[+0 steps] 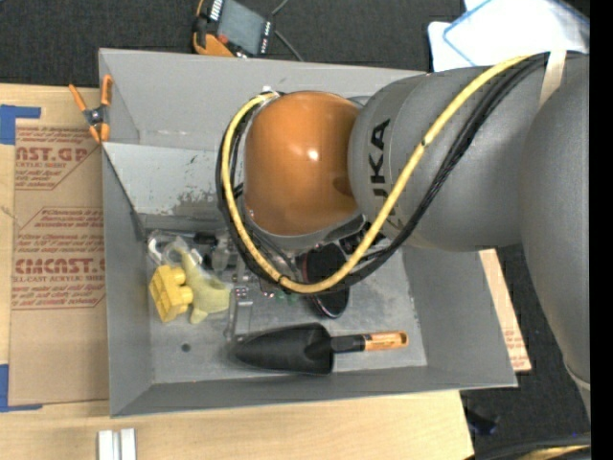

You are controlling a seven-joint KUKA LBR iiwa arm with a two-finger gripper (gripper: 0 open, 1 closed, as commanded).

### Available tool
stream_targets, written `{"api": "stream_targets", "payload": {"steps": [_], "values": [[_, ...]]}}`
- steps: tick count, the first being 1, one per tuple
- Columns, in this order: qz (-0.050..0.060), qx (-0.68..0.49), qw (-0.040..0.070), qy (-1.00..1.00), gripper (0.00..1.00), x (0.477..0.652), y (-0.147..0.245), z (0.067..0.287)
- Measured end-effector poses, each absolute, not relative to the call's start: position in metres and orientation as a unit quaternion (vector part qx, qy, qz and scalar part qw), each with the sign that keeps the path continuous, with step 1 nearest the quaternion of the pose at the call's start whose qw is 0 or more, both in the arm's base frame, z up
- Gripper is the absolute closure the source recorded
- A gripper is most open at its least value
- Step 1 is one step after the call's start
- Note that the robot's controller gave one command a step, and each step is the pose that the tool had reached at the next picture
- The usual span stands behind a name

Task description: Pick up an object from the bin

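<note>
My gripper [239, 307] reaches down under the arm's orange cover into the lower-left middle of the bin; most of it is hidden. Just left of it lies a pale yellow-green soft piece [207, 293], and against that a yellow toy block [167, 293]. Directly below the gripper a black scoop [285, 349] lies flat, its orange-tipped handle pointing right. I cannot tell whether the gripper touches any of them.
A clear plastic piece [163, 248] lies at the left wall above the yellow block. A dark rounded thing [331, 301] shows under the arm to the gripper's right. The arm and its cover hide the bin's middle and right.
</note>
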State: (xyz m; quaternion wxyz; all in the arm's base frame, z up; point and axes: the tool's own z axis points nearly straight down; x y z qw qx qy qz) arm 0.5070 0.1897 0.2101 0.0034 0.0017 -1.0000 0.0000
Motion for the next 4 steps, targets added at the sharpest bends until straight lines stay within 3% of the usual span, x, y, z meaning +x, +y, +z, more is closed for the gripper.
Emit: {"api": "stream_targets", "payload": {"steps": [1, 2, 3, 4], "values": [[-0.001, 0.000, 0.000, -1.000, 0.00, 0.509, 0.188, 0.215], [-0.001, 0.087, -0.001, -0.996, 0.00, 0.491, 0.113, 0.090], [-0.002, 0.162, -0.005, -0.987, 0.00, 0.493, 0.119, 0.152], [-0.001, 0.207, 0.000, -0.978, 0.00, 0.481, 0.093, 0.100]]}}
